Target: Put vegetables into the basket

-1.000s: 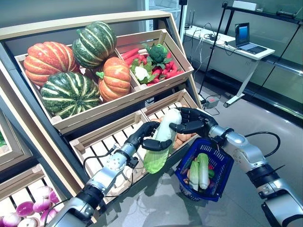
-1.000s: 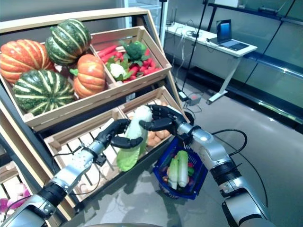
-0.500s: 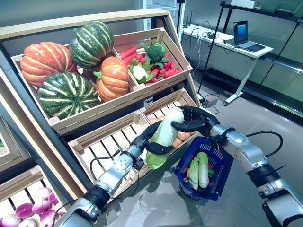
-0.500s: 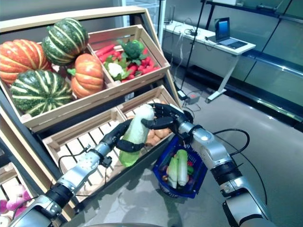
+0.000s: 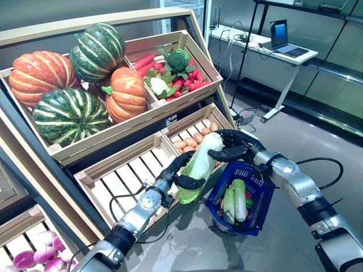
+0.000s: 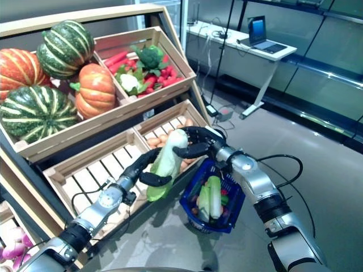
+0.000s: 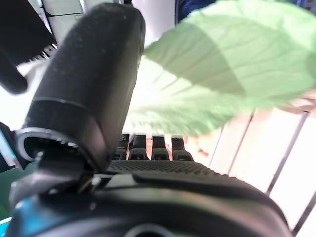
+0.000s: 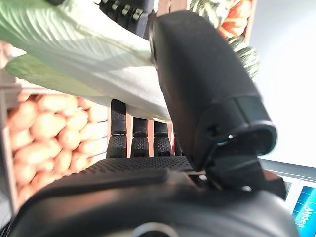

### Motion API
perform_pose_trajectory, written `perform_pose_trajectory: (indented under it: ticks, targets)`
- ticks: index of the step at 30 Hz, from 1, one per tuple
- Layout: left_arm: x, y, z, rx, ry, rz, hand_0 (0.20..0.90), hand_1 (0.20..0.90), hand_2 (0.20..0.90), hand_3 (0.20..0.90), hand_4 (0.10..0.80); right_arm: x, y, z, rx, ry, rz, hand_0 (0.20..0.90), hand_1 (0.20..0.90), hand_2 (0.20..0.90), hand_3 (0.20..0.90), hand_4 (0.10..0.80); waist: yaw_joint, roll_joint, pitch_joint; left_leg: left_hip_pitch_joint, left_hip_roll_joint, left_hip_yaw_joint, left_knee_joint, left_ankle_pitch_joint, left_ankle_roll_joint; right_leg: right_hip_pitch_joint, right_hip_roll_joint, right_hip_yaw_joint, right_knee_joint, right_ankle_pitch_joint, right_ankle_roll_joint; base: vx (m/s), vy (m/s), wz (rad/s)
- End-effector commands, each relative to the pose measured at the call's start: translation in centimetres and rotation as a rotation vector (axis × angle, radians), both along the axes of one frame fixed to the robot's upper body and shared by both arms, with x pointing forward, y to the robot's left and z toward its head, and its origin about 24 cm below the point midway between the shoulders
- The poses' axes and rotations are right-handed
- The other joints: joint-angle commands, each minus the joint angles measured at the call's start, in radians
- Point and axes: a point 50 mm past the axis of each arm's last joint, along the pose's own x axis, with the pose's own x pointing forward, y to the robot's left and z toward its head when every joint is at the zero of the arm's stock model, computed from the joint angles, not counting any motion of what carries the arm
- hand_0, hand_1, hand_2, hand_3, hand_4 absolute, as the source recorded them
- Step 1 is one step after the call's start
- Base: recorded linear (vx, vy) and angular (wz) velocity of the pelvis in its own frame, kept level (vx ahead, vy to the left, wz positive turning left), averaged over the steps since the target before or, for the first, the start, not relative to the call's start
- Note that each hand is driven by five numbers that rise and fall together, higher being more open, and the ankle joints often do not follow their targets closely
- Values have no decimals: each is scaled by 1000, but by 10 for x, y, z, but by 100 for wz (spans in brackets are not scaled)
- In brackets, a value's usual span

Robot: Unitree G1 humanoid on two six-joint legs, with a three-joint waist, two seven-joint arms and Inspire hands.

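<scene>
Cabbage (image 5: pixel 198 166) tilted, long axis upper-right to lower-left, held by right hand, left hand (image 5: pixel 180 171) open around it; basket (image 5: pixel 258 204) lower right.

Cabbage (image 5: pixel 199 165) now nearer the basket (image 5: pixel 256 209); left hand opened, right hand's grip unchanged

Two head views, side by side, looking down and forward from above at a slanted wooden rack (image 5: pixel 170 107), near enough for both arms to fill the lower half; same scene in each, slightly offset. Shared: pumpkins (image 5: pixel 76 79), a blue basket (image 6: pixel 190 199), a desk (image 5: pixel 266 51) farther back. Two wrist views, very close, looking along the left hand (image 7: pixel 89 98) and right hand (image 8: pixel 207 94) at a pale green cabbage (image 7: pixel 217 64), also seen in the head views.
</scene>
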Motion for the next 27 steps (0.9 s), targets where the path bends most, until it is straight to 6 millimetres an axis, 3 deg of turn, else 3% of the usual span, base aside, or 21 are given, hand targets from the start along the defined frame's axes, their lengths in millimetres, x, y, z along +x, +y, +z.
perform_pose_trajectory:
  ticks: [1,7,15,23,27]
  targets:
    - [25,39,31,98,-164,160,900,900,900,900,800,15,-49,79,-67,-368,-179,300,300,300,300,400,-4,-31,-2,-2,-32,-5,1,-59,42,12,23,20,2,-9,-45,0,0,0]
    - [21,57,27,138,-166,188,900,900,900,900,800,10,-94,74,-93,-327,-340,300,300,300,300,400,2,-32,6,0,-31,-6,4,-62,39,18,23,16,3,-13,-44,9,-41,0]
    - [8,78,23,110,-152,229,900,900,900,900,800,-5,-154,48,-125,-167,-568,300,300,300,300,400,29,-35,9,1,-26,-14,7,-61,35,28,21,-2,3,-12,-48,30,-47,1]
    - [1,69,25,30,-135,150,900,900,900,900,800,-12,-185,32,-4,-118,-795,300,300,300,300,400,70,-24,32,-21,-24,-41,11,-58,35,17,21,-18,7,-10,-51,-1,-60,2]
    - [2,60,34,6,-170,85,900,900,900,900,800,-12,-186,21,22,-81,-840,300,300,300,300,400,88,-15,52,-45,-21,-57,14,-53,33,2,19,-24,8,-9,-52,-35,-84,11]
